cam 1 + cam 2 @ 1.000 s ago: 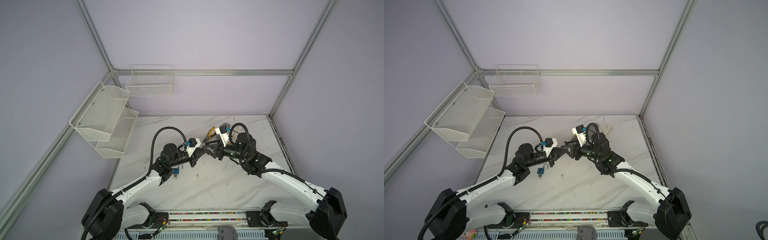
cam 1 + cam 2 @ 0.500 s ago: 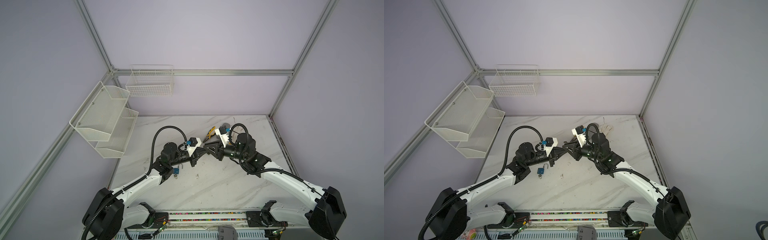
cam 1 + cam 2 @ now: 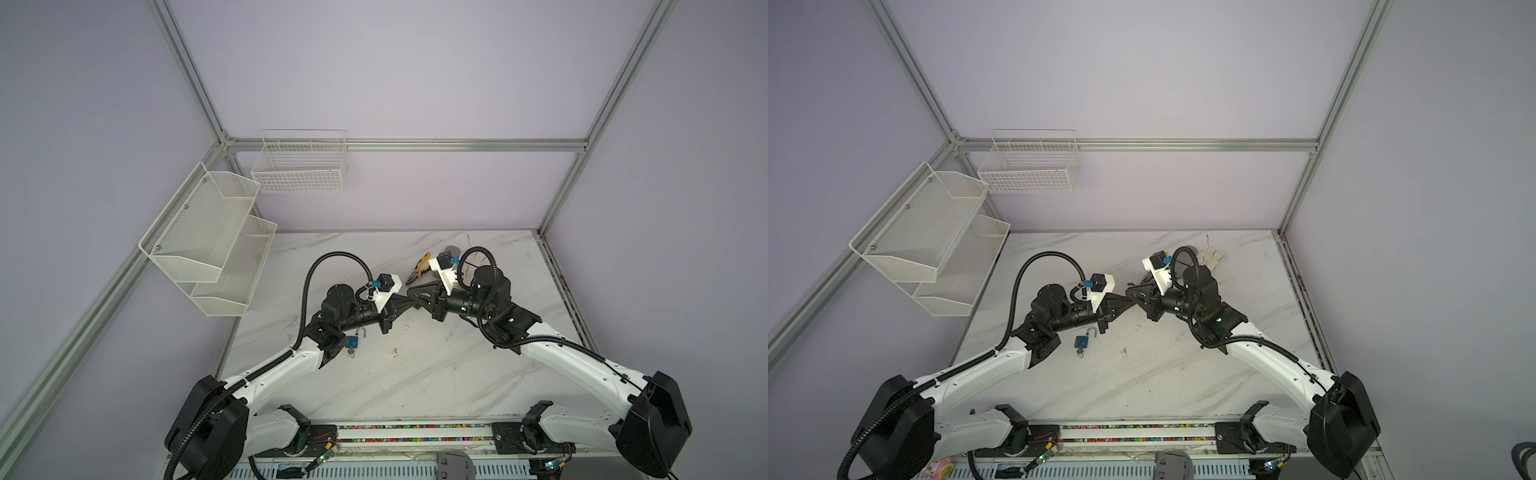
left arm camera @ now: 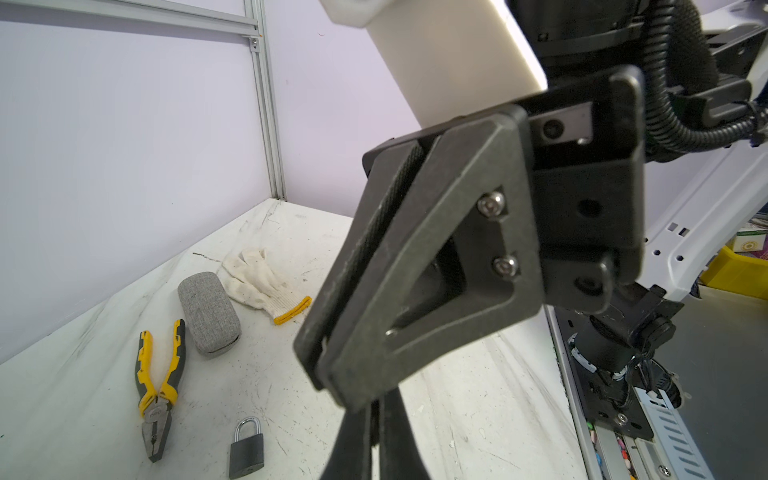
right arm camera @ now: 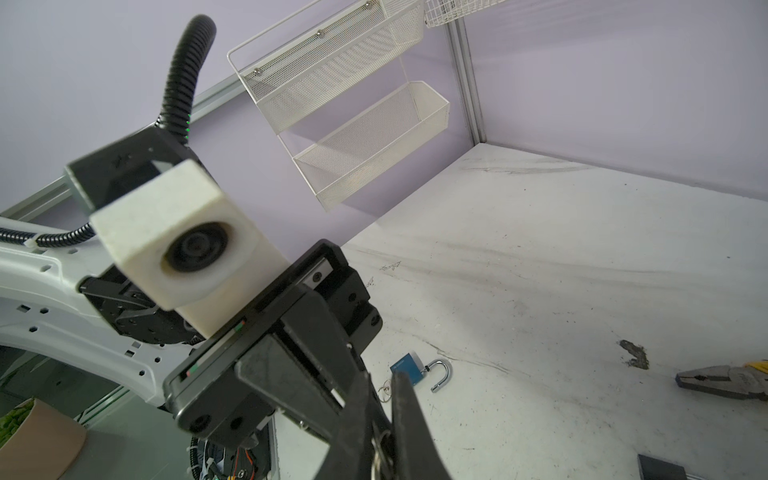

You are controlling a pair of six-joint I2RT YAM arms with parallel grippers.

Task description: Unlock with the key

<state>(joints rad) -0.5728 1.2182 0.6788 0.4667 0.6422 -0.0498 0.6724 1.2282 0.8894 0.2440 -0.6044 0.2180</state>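
In both top views my two grippers meet tip to tip above the middle of the table. The left gripper [image 3: 414, 300] [image 4: 376, 419] is shut. The right gripper [image 3: 409, 291] [image 5: 380, 399] has closed on the key's ring. The key [image 5: 379, 451] shows only as a metal ring between the right fingers; its blade is hidden. A grey padlock [image 4: 246, 444] lies shut on the table below the grippers. A blue padlock [image 3: 352, 341] [image 5: 409, 365] lies near the left arm, its shackle open and a small key ring beside it.
Yellow-handled pliers [image 4: 158, 386] [image 3: 419, 268], a grey fabric case [image 4: 209, 311] and a white work glove [image 4: 262, 282] lie towards the back of the table. White mesh shelves [image 3: 208, 245] and a wire basket [image 3: 299, 166] hang on the left and back walls.
The right gripper's jaws have closed from partly open to nearly together on the key's ring. The left gripper stayed shut. Both arms have hardly moved.
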